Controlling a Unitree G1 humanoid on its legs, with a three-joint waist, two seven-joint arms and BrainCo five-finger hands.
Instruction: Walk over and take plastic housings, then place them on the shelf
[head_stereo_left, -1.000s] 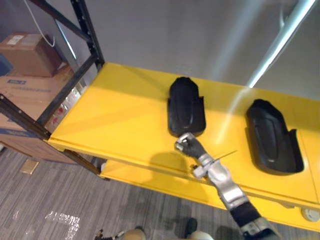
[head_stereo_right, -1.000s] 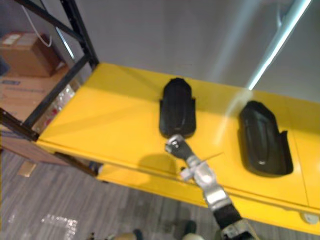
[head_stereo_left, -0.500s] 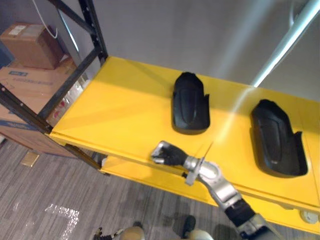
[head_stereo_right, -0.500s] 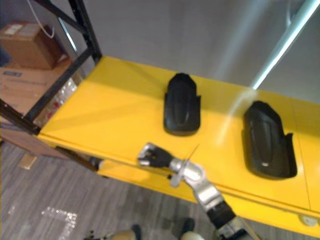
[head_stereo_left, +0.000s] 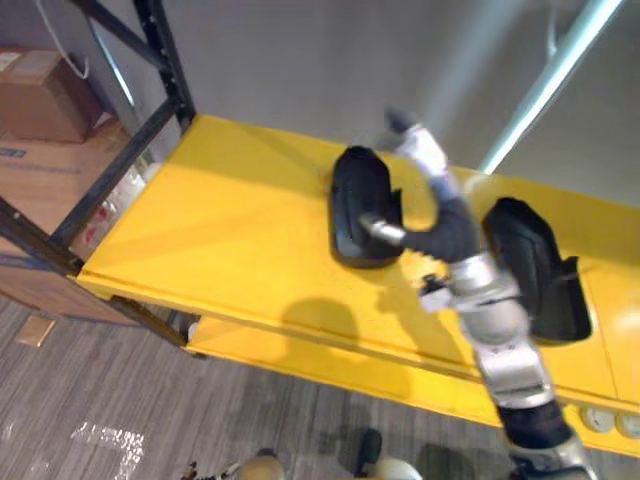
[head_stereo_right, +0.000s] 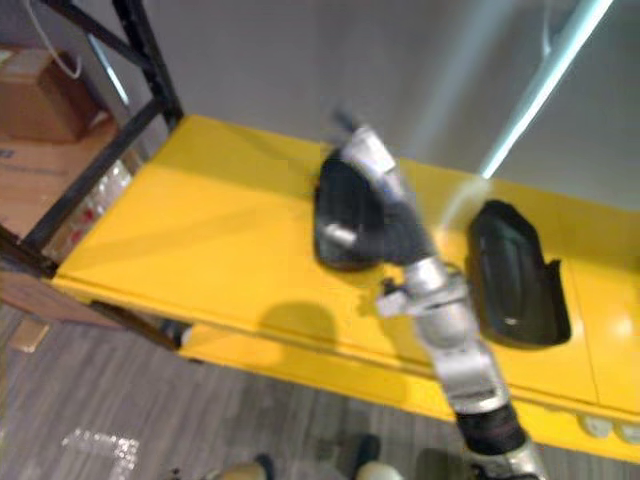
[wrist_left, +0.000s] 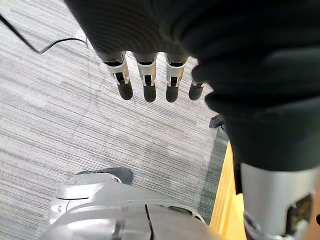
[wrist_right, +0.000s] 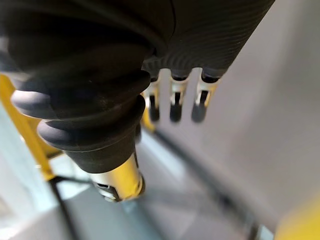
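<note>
Evidently the placing step is at or near its end: both of the task's things lie on the yellow metal shelf (head_stereo_left: 230, 220). One black moulded plastic housing (head_stereo_left: 362, 205) rests midway along it, nearer the back edge. A second black plastic housing (head_stereo_left: 535, 265) lies well apart from it, toward the shelf's right end.

The right hand (head_stereo_left: 445, 225) is raised above the first housing, its fingers (wrist_right: 175, 97) straight and holding nothing; whether its thumb brushes the housing I cannot tell. The left hand (wrist_left: 150, 30) hangs over the grey floor, its fingers (wrist_left: 146, 82) relaxed and empty.

Next, I judge, the right arm should clear the shelf's front edge without nudging the near housing. Any further housings would then need fetching.
</note>
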